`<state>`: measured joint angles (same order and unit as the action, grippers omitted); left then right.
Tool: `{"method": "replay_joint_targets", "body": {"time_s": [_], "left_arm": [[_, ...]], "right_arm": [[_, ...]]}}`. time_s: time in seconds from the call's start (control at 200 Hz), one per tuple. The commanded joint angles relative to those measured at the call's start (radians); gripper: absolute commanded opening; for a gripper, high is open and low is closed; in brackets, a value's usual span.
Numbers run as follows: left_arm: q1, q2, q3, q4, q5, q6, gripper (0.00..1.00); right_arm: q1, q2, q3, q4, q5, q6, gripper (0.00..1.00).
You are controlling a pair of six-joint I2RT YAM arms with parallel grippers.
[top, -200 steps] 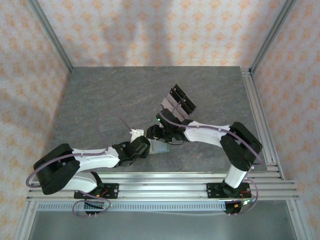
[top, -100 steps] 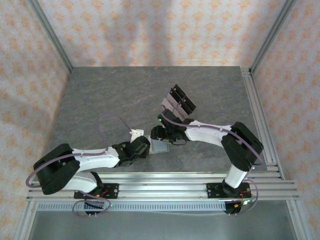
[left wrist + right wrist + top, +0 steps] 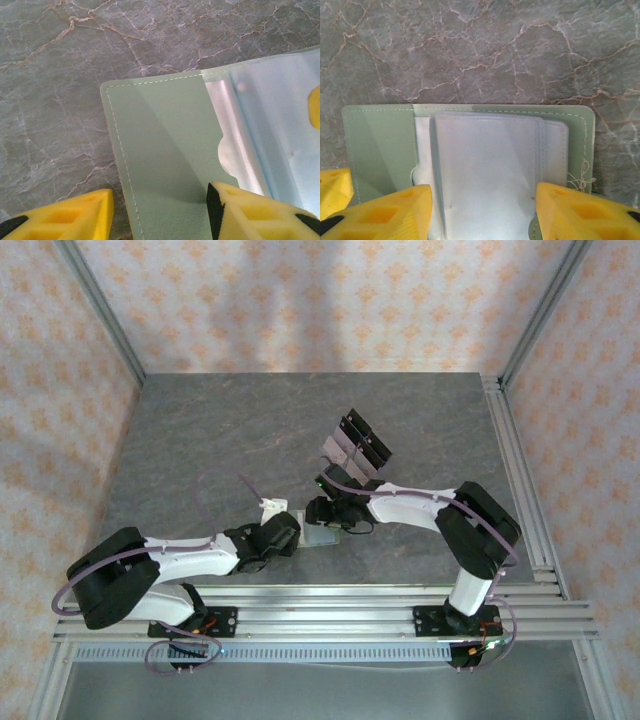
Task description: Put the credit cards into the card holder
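Wallet (image 3: pixel 375 145): one, green, open flat on the table (image 3: pixel 200 440) near its front edge, clear sleeves up.
Credit cards (image 3: pixel 340 453): pale strips in the rack (image 3: pixel 362 438), too small to count.
Left gripper (image 3: pixel 157 200): low, jaws apart, one finger beside the wallet's edge, one over its green flap.
Right gripper (image 3: pixel 482 200): low, jaws apart, astride the sleeves.
Rack: one, tilted, just behind the right arm.

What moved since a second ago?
The right hand slid a little to the right, over the open card holder. Nothing looks grabbed or let go. The left hand, the card holder and the black rack stayed put.
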<state>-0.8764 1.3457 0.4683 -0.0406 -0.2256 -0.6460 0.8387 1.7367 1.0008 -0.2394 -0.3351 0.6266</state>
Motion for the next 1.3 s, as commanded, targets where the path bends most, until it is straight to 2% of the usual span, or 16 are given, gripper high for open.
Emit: {"method": "replay_joint_targets", "body": {"time_s": [0.0,0.31,0.656,0.826,1.091,1.296], "left_arm": [[0.004,0.0,-0.016,-0.025,-0.045,-0.005,0.53],[0.004,0.009,-0.018,-0.014,-0.044,-0.003,0.52],[0.004,-0.026,-0.037,0.022,-0.034,0.012,0.53],[0.003,-0.118,-0.056,-0.013,-0.043,0.019,0.57],[0.005,-0.368,-0.111,-0.12,-0.131,-0.02,0.65],[0.021,-0.469,-0.137,-0.187,-0.163,-0.06,0.68]], "right_arm": [[-0.003,-0.015,-0.009,-0.032,0.033,-0.017,0.57],[-0.003,0.079,0.057,0.012,-0.066,-0.011,0.57],[-0.002,0.098,0.097,0.104,-0.181,0.056,0.57],[0.006,0.098,0.115,0.124,-0.197,0.081,0.57],[0.029,0.127,0.156,0.124,-0.206,0.098,0.57],[0.058,0.164,0.199,0.122,-0.215,0.111,0.57]]}}
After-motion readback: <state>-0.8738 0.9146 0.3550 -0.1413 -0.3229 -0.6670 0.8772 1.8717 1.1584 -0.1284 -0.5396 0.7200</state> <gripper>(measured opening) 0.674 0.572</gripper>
